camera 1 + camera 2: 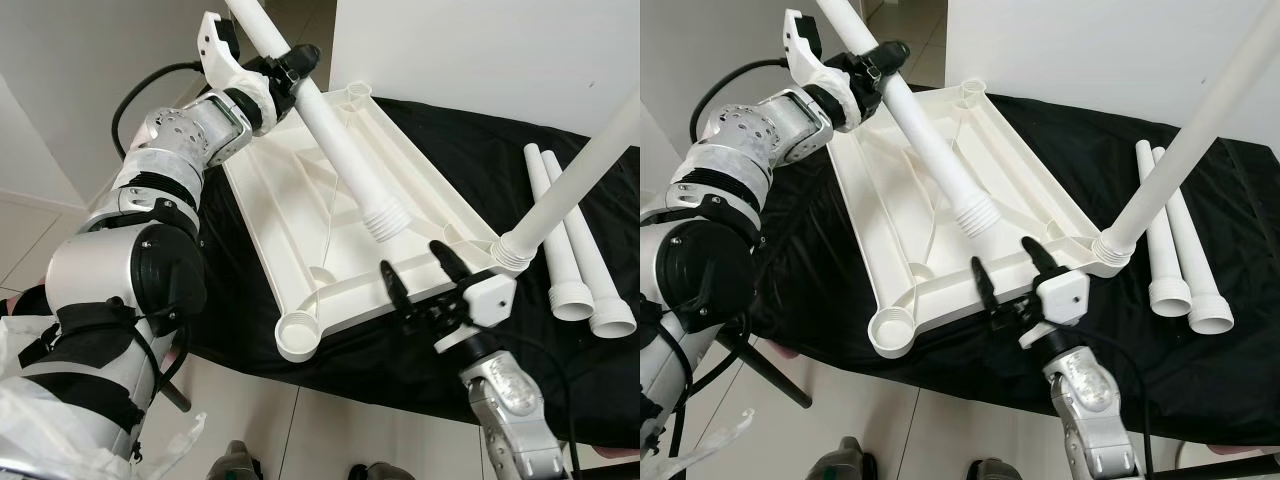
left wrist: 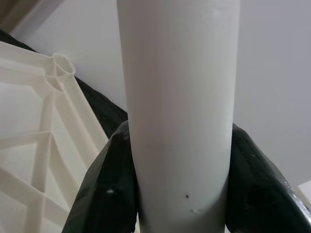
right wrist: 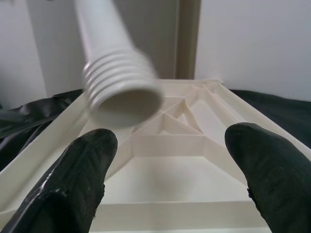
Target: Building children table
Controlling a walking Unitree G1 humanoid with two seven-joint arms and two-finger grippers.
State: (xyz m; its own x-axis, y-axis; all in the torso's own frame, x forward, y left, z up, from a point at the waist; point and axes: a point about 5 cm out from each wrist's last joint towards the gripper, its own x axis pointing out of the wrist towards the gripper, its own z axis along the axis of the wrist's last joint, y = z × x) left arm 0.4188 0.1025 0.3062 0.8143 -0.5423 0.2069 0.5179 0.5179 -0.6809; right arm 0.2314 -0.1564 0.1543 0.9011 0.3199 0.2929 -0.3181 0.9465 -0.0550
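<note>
Tabletop: white plastic tabletop lies upside down on the black cloth, ribs facing up, so that the leg sockets are open from above. I use it as the landmark for all places below.

Fitted leg: one white leg already stands in the near right corner socket of the tabletop and rises up at a slant.

Empty socket: the round socket at the near left corner of the tabletop has no leg yet; the far corner socket looks also free.

Held leg: a second leg hangs over the middle of the tabletop, its threaded end pointing down and not touching any socket.

Left gripper: left gripper is above the far left edge of the tabletop, its black fingers clamped around the shaft of this leg. It grips far from the thread, probably to leave the threaded end free for the socket.

Right gripper: right gripper is at the near edge of the tabletop, just beside the fitted leg, with fingers spread wide and nothing between them. In my judgement it waits there to steady the tabletop or to guide the thread.

Spare legs: two more legs lie side by side on the cloth, to the right of the tabletop and apart from it.

Progress: one leg of four seems mounted; the next need is to bring the thread straight over a free socket.
</note>
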